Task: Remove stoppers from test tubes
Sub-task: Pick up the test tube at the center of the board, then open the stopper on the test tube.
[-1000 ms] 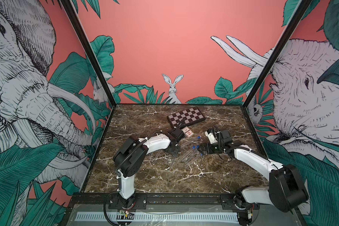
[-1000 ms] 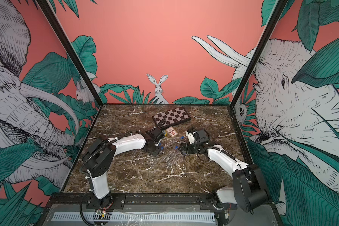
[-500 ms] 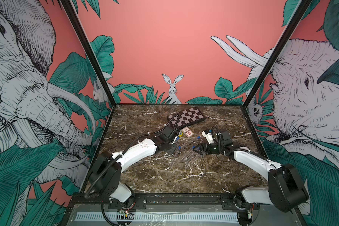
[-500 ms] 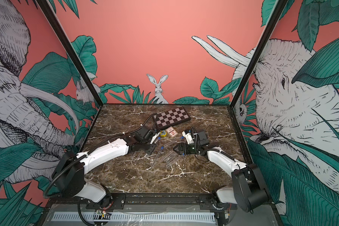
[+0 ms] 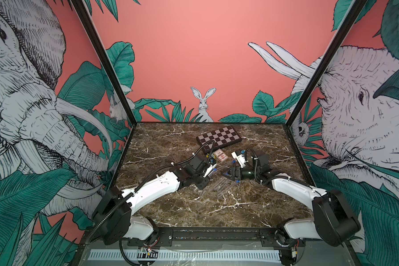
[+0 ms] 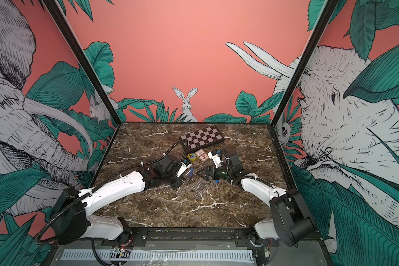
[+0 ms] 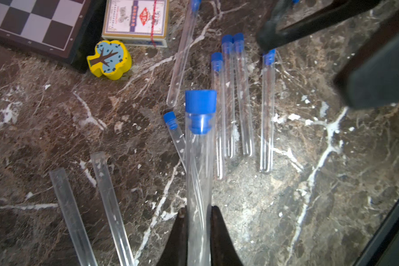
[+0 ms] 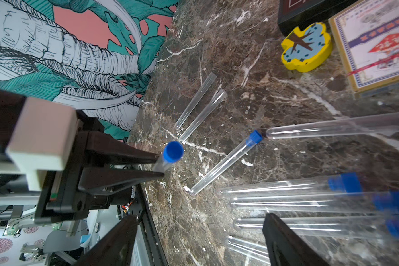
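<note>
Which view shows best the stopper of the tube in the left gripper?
The left wrist view: the stopper is large, side-on, seated in the test tube that the left gripper holds. The right wrist view shows its round top; both top views, at most a speck.

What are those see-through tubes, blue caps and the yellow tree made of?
Test tubes: clear, glossy, thin-walled; plastic or glass, hard to tell. Stoppers: matte blue, ribbed plug, likely soft plastic or rubber. Yellow tree: thick painted block, probably wood.

The left gripper (image 6: 182,177) and right gripper (image 6: 198,173) point at each other, tips near. Blue stoppers (image 6: 190,171) show between them, and clear test tubes (image 6: 200,185) lie just beside them.
</note>
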Motion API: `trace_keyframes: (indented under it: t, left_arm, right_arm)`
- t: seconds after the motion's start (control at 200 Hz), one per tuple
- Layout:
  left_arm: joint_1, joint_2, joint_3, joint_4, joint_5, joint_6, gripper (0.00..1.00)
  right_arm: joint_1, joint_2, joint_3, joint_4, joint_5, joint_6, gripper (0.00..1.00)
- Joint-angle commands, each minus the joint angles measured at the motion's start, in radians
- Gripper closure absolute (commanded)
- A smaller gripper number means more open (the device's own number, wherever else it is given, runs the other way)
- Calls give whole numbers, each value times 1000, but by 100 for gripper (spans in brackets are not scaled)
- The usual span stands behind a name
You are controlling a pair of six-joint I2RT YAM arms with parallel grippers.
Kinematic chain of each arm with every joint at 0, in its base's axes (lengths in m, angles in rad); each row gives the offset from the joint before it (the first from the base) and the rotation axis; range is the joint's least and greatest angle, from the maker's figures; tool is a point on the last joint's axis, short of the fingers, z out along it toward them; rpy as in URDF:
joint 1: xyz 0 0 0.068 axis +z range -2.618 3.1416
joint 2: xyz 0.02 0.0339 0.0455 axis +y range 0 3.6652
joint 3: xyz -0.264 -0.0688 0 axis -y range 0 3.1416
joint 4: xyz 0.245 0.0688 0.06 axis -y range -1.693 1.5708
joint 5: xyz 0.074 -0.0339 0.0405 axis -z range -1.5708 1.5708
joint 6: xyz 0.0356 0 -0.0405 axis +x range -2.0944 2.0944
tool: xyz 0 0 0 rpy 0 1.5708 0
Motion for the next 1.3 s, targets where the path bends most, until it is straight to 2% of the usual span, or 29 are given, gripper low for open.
trace_keyframes:
  t: [0.0,0.325,0.59,0.935,1.295]
  left_arm:
    - [-8,-1,10,22,48,27,89]
    - [-27,8,6,33,88,36,89]
    - [-38,9,7,41,105,44,89]
    - [-38,3,2,41,104,48,89]
    - [-37,-5,1,49,103,49,90]
  right_arm:
    - [20,24,32,58,-21,14,18]
    - [41,65,34,184,-57,88,34]
    - [49,86,47,182,-53,96,44]
    - [55,102,55,187,-55,99,61]
    - [55,110,46,238,-67,133,66]
